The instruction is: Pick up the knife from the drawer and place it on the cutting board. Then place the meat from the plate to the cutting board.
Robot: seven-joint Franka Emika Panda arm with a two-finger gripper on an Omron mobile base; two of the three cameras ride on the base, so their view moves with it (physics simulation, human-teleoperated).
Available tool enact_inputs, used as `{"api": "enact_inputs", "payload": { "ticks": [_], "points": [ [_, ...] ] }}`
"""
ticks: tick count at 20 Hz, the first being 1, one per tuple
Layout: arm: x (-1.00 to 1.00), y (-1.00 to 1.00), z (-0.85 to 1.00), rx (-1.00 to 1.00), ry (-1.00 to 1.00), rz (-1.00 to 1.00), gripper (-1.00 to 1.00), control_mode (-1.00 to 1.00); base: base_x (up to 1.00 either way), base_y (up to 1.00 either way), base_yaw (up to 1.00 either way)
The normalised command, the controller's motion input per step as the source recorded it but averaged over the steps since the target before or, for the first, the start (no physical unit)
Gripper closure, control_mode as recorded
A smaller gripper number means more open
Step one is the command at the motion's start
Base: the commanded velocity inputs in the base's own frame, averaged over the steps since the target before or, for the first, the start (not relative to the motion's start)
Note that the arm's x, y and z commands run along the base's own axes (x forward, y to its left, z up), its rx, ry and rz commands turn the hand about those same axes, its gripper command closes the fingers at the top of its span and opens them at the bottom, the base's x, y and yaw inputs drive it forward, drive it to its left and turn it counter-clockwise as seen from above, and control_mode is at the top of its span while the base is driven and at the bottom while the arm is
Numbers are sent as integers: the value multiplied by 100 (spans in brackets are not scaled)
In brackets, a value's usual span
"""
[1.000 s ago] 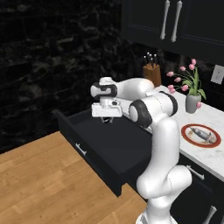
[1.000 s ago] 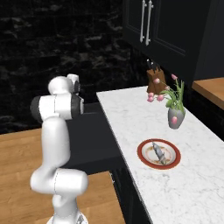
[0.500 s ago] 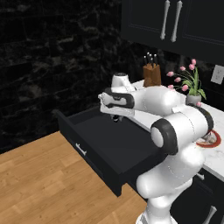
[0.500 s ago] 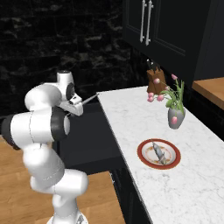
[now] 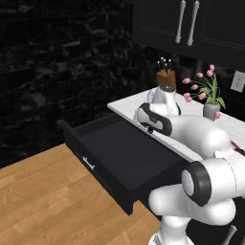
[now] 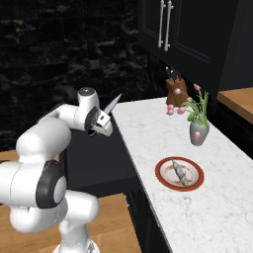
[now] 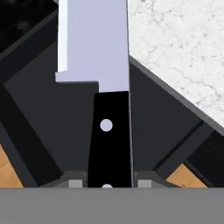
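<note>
My gripper [image 7: 109,181] is shut on the black handle of the knife [image 7: 94,43], whose broad silver blade points away from the hand. In the right base view the gripper [image 6: 101,122] holds the knife [image 6: 113,103] above the open black drawer [image 5: 119,153], at the counter's left edge, blade tilted up toward the counter. The drawer's dark inside [image 7: 39,113] lies beneath the knife. The red-rimmed plate [image 6: 193,182] sits on the white counter with the greyish meat [image 6: 177,171] on it. The cutting board is out of view.
A brown knife block [image 6: 175,89] stands at the back of the marble counter [image 6: 148,133], and a grey vase with pink flowers [image 6: 198,132] stands behind the plate. Black cabinet doors [image 5: 191,21] hang above. Wooden floor [image 5: 43,201] lies left of the drawer.
The arm has swung from over the drawer's middle to the right, toward the counter's edge, carrying the knife. The grip has stayed closed on the handle.
</note>
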Motion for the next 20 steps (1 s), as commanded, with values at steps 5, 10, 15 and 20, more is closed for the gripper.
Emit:
{"api": "enact_inputs", "payload": {
  "ticks": [5, 10, 15, 20],
  "points": [
    [-22, -85, 23, 0, 11, 25, 100, -100, 0, 0, 0],
    [-60, -11, -47, -6, 14, 20, 100, -100, 0, 0, 0],
    [-77, 11, -45, -15, 1, 2, 100, -100, 0, 0, 0],
    [-19, 8, 0, -1, 0, 0, 100, -100, 0, 0, 0]
  ]
}}
